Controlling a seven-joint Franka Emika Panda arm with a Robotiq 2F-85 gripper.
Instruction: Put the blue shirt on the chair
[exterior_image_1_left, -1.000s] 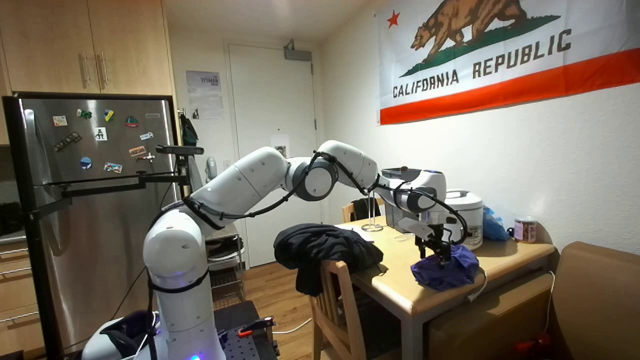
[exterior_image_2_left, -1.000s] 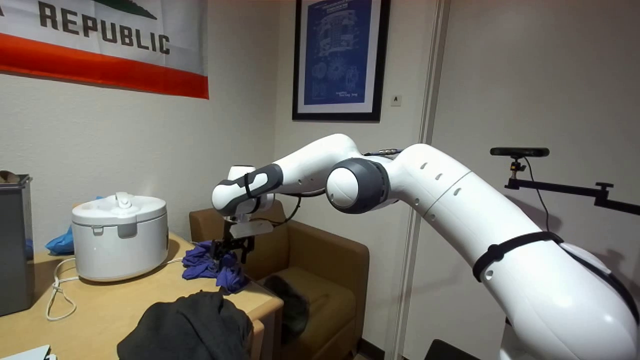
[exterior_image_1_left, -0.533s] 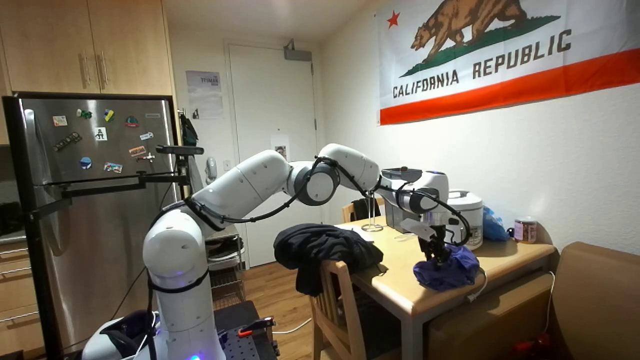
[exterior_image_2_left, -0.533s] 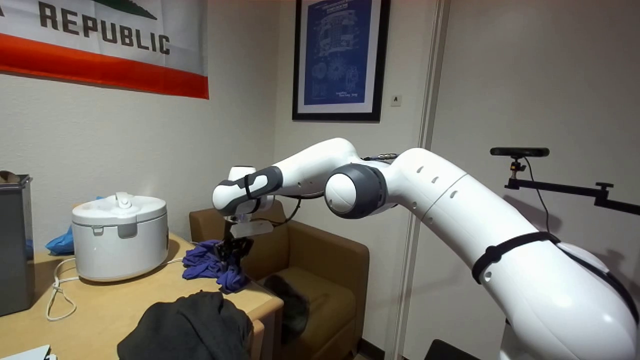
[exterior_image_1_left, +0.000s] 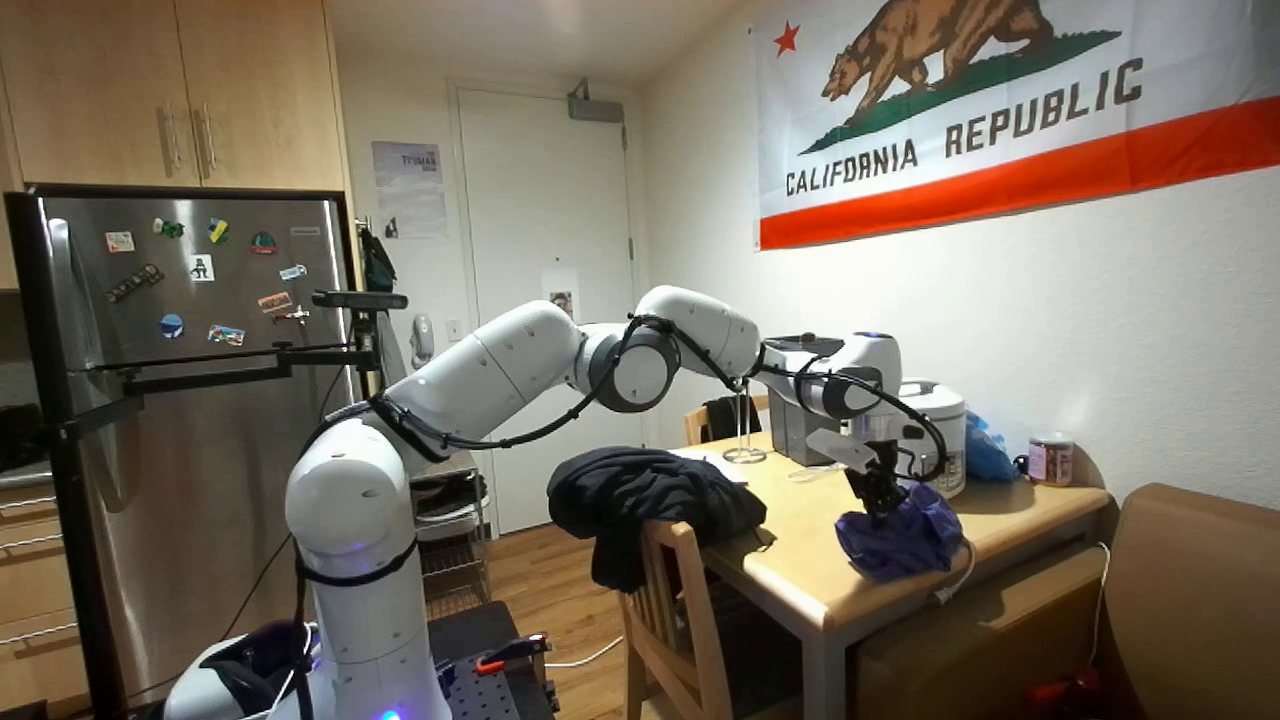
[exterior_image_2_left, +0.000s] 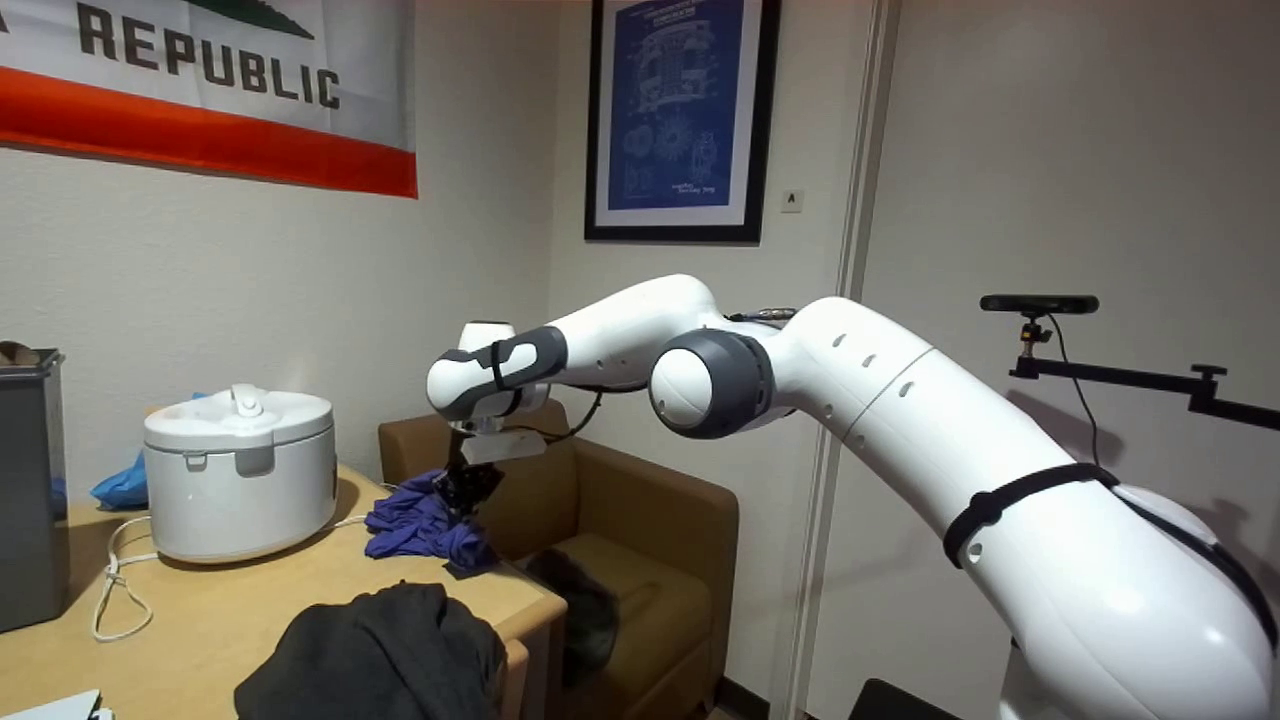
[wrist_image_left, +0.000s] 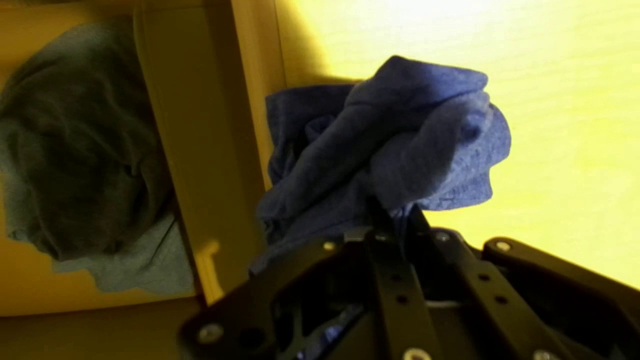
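Note:
The blue shirt (exterior_image_1_left: 905, 540) lies bunched near the table's corner, its purple-blue folds (exterior_image_2_left: 405, 520) showing in both exterior views. My gripper (wrist_image_left: 397, 215) is shut on a pinch of the shirt (wrist_image_left: 345, 155), with cloth visible between the narrow fingers in the wrist view. In an exterior view the gripper (exterior_image_1_left: 878, 508) tilts over the bundle, most of which rests on the table. A wooden chair (exterior_image_1_left: 705, 630) stands at the table's side. Beyond the table end is a brown padded armchair (exterior_image_2_left: 660, 610). Which of these is the task's chair I cannot tell.
Dark clothing (exterior_image_1_left: 650, 490) drapes over the wooden chair's back. Another dark garment (exterior_image_2_left: 578, 610) lies on the armchair seat. A white rice cooker (exterior_image_2_left: 240, 490), a grey bin (exterior_image_2_left: 28, 490) and a jar (exterior_image_1_left: 1051, 462) stand on the table (exterior_image_2_left: 180, 640). A white cord (exterior_image_1_left: 962, 580) hangs beside the shirt.
My gripper has gone from open to shut on the shirt. It has then risen slightly and tilted, pulling the near folds up a little.

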